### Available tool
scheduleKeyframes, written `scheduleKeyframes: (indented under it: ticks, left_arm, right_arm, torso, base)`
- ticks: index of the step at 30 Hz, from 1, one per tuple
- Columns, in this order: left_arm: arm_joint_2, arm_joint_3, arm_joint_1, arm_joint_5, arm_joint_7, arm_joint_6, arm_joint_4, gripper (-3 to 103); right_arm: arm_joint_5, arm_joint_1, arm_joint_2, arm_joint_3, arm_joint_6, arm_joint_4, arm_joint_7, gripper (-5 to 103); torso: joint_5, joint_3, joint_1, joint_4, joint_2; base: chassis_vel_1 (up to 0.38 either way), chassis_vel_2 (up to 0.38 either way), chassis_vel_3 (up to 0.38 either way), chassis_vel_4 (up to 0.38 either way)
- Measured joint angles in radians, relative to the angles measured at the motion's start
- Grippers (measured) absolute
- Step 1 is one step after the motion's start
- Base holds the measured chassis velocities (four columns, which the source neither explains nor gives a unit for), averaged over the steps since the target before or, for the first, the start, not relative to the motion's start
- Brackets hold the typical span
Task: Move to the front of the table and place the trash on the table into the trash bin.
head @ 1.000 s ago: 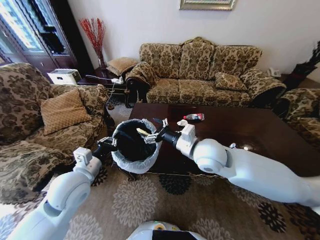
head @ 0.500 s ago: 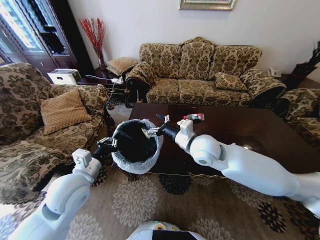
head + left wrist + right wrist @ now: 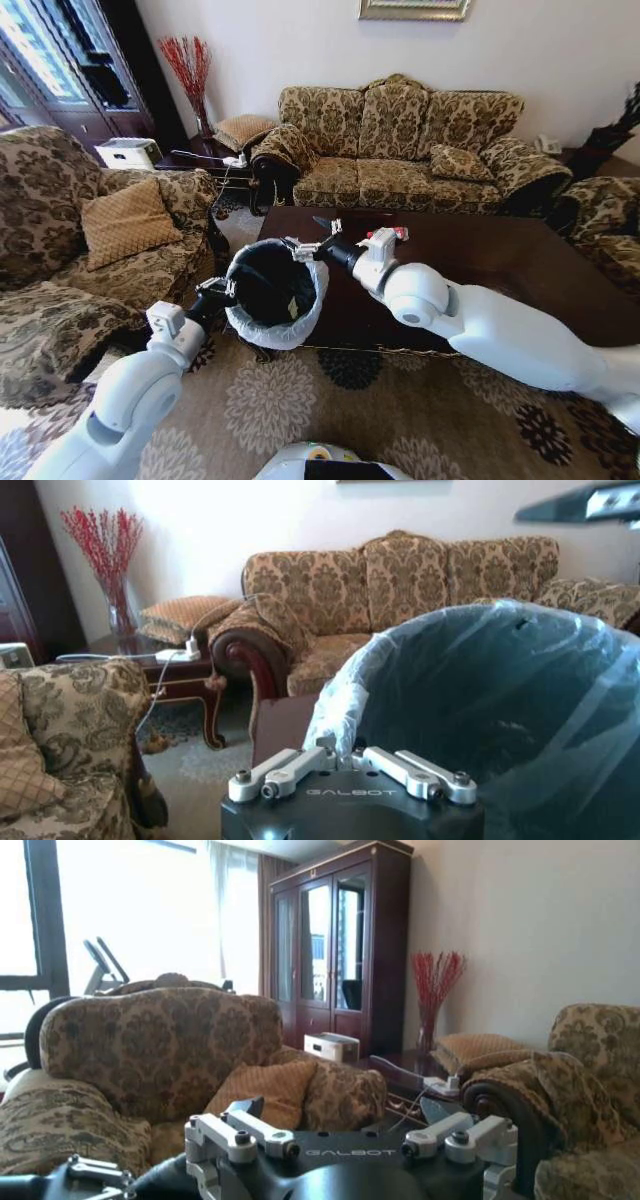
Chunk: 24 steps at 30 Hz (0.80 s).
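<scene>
My left gripper (image 3: 218,293) is shut on the left rim of the trash bin (image 3: 272,290), a round black bin lined with a white bag, and holds it up at the table's left end. The left wrist view has those fingers (image 3: 290,769) pinched on the bag's edge (image 3: 340,705). A pale scrap of trash (image 3: 291,308) lies inside the bin. My right gripper (image 3: 308,236) hovers open and empty just past the bin's far rim. A small bottle with a red label (image 3: 398,233) lies on the dark table (image 3: 500,265), partly hidden behind my right wrist.
A patterned sofa (image 3: 400,140) stands behind the table and an armchair (image 3: 90,230) with a tan cushion to the left. A dark side table (image 3: 205,160) with a red-twig vase sits in the far corner. Patterned carpet (image 3: 300,400) lies in front.
The scrap at my right gripper over the bin now lies inside it. The gripper has moved up and back toward the table. The left arm still holds the bin.
</scene>
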Motion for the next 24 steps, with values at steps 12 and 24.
scheduleKeyframes:
  ticks: [12,24]
  left_arm:
    - [-0.040,-0.009,0.007,0.020,0.006,-0.003,0.010,1]
    - [-0.074,-0.039,0.019,0.060,0.001,-0.042,0.003,1]
  right_arm:
    - [-0.012,-0.159,-0.094,0.211,-0.042,-0.013,0.097,100]
    - [-0.338,-0.832,-0.088,0.689,-0.031,-0.112,0.064,100]
  torso:
    - [0.0001,0.000,0.000,0.0000,0.000]
    - [0.0009,0.000,0.000,-0.0002,0.000]
  base:
    - [0.000,0.000,0.000,0.000]
    - [0.000,0.000,0.000,0.000]
